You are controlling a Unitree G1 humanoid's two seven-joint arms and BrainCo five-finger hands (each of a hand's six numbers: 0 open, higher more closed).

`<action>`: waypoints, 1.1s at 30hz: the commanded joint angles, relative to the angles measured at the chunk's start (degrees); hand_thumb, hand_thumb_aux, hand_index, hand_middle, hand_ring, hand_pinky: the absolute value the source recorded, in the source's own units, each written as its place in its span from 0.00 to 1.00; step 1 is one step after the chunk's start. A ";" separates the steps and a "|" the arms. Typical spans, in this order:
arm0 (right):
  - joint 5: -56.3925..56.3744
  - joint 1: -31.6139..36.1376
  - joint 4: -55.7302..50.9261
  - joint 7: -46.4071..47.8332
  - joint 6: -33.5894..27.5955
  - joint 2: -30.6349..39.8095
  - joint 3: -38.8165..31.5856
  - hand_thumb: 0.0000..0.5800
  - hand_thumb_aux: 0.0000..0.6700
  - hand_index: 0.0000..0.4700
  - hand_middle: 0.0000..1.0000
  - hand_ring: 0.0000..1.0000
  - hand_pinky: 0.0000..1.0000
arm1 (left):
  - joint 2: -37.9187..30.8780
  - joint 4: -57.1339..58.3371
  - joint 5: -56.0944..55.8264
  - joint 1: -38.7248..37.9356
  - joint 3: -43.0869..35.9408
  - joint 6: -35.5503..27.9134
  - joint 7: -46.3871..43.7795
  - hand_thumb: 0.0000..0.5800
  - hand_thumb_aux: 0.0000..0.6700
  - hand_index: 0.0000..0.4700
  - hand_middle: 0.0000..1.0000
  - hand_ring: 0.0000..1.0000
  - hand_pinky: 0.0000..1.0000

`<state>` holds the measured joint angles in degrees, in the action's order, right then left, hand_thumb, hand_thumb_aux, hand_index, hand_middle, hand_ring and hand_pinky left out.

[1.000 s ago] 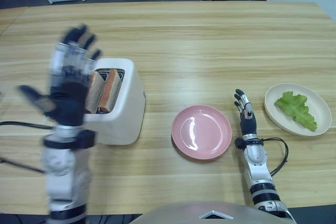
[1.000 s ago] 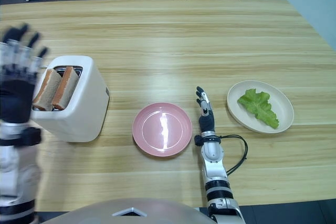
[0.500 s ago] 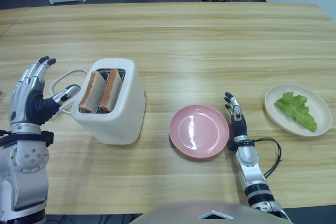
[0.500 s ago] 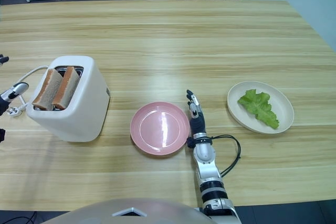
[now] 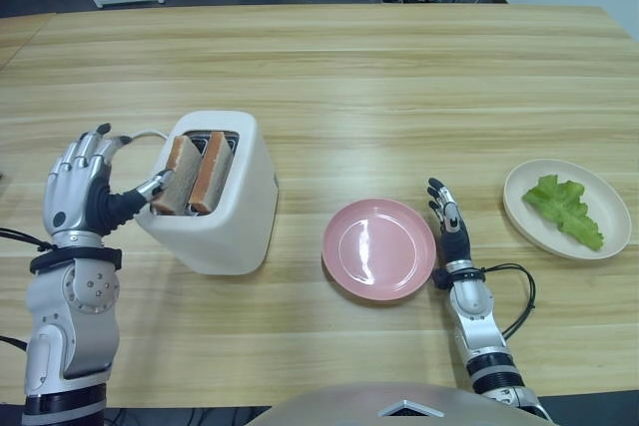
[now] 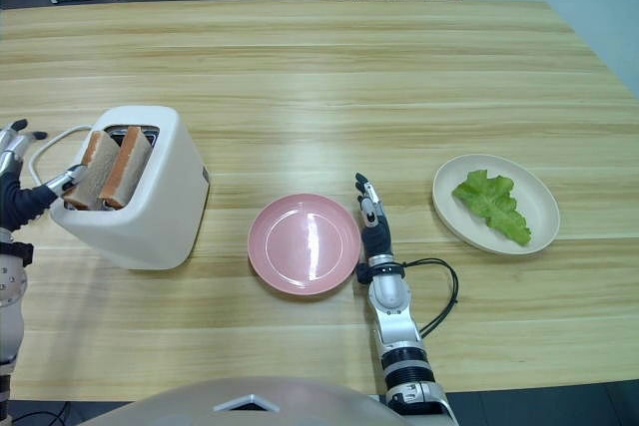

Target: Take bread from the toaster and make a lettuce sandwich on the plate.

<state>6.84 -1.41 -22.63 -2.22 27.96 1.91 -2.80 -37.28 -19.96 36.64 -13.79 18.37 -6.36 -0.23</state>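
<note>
A white toaster (image 5: 215, 197) stands at the left of the table with two slices of bread (image 5: 197, 172) upright in its slots. My left hand (image 5: 88, 187) is just left of it, fingers spread, with one fingertip touching the edge of the left slice. An empty pink plate (image 5: 378, 248) lies in the middle near the front. My right hand (image 5: 451, 231) is held open above the table just right of that plate. A leaf of lettuce (image 5: 566, 208) lies on a cream plate (image 5: 523, 214) at the right.
A white power cord (image 6: 48, 146) loops behind the toaster on the left. The wooden table (image 5: 379, 87) stretches bare beyond the objects. A black cable (image 5: 514, 286) curls beside my right wrist. Chair and shelf legs stand on the floor past the far edge.
My left hand dropped from a raised spread pose to the left of the toaster, then moved right until a fingertip met the left slice. My right hand shifted slightly left, beside the pink plate.
</note>
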 commanded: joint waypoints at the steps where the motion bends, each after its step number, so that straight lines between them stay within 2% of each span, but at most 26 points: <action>1: 0.23 -0.55 0.65 -0.08 -1.06 0.13 -0.07 0.00 0.00 0.00 0.00 0.00 0.00 | 0.63 -1.85 1.01 -0.89 -0.87 0.85 -0.60 0.96 0.79 0.79 0.00 0.00 0.00; 2: 0.09 -0.70 0.95 0.00 -1.20 0.16 -0.03 0.00 0.00 0.00 0.00 0.00 0.00 | 0.74 -2.00 1.16 -1.00 -0.82 0.95 -0.79 0.98 0.84 0.84 0.00 0.00 0.00; 3: -0.03 -0.85 1.35 0.10 -1.38 0.19 -0.01 0.00 0.00 0.00 0.00 0.00 0.00 | 0.82 -2.08 1.32 -1.16 -0.77 0.95 -0.94 0.98 0.85 0.85 0.00 0.00 0.00; 7: -0.24 -1.23 2.42 0.27 -1.90 0.27 0.10 0.00 0.00 0.00 0.00 0.00 0.00 | 0.88 -1.15 1.76 -1.72 -0.54 0.16 -1.42 0.98 0.85 0.85 0.00 0.00 0.00; 8: -0.24 -1.29 2.59 0.28 -2.00 0.28 0.13 0.00 0.00 0.00 0.00 0.00 0.00 | 0.79 -0.67 1.95 -1.78 -0.51 -0.23 -1.53 0.97 0.82 0.82 0.00 0.00 0.00; 9: -0.23 -1.41 2.80 0.24 -2.13 0.29 0.16 0.00 0.00 0.00 0.00 0.00 0.00 | 0.64 -0.17 2.17 -1.73 -0.60 -0.51 -1.61 0.92 0.72 0.72 0.00 0.00 0.00; 11: -0.22 -1.58 3.13 0.23 -2.35 0.32 0.18 0.00 0.00 0.00 0.00 0.00 0.00 | 0.60 0.26 2.18 -1.77 -0.85 -0.82 -2.16 0.84 0.60 0.60 0.00 0.00 0.00; 12: -0.25 -1.63 3.23 0.27 -2.44 0.34 0.17 0.00 0.00 0.00 0.00 0.00 0.00 | 0.85 0.04 1.68 -1.90 -1.07 -0.85 -2.69 0.77 0.52 0.52 0.00 0.00 0.00; 13: -0.27 -1.68 3.29 0.30 -2.51 0.36 0.17 0.00 0.00 0.00 0.00 0.00 0.00 | 1.09 -0.25 1.37 -2.01 -1.27 -0.91 -3.07 0.65 0.41 0.41 0.00 0.00 0.00; 14: -0.30 -1.73 3.35 0.33 -2.57 0.38 0.17 0.00 0.00 0.00 0.00 0.00 0.00 | 1.34 -0.53 0.96 -2.07 -1.40 -1.00 -3.44 0.40 0.22 0.22 0.00 0.00 0.00; 15: -0.32 -1.79 3.44 0.36 -2.63 0.40 0.17 0.00 0.00 0.00 0.00 0.00 0.00 | 1.48 -0.76 0.79 -2.13 -1.48 -1.15 -3.70 0.25 0.13 0.13 0.00 0.00 0.00; 16: -0.33 -1.85 3.52 0.38 -2.69 0.42 0.17 0.00 0.00 0.00 0.00 0.00 0.00 | 1.52 -0.90 0.73 -2.18 -1.56 -1.27 -4.04 0.21 0.11 0.11 0.00 0.00 0.00; 17: -0.33 -1.93 3.61 0.39 -2.73 0.44 0.18 0.00 0.00 0.00 0.00 0.00 0.00 | 1.64 -1.03 0.74 -2.24 -1.60 -1.30 -4.28 0.00 0.00 0.00 0.00 0.00 0.00; 33: -0.28 -2.57 4.44 0.43 -3.31 0.58 0.13 0.00 0.00 0.00 0.00 0.00 0.00 | 3.84 -4.38 1.32 -1.62 4.29 -2.66 0.54 0.00 0.00 0.00 0.00 0.00 0.00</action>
<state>6.78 -3.77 -18.41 -1.98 25.45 2.39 -2.77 -34.18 -22.25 37.74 -15.32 22.43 -8.79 0.79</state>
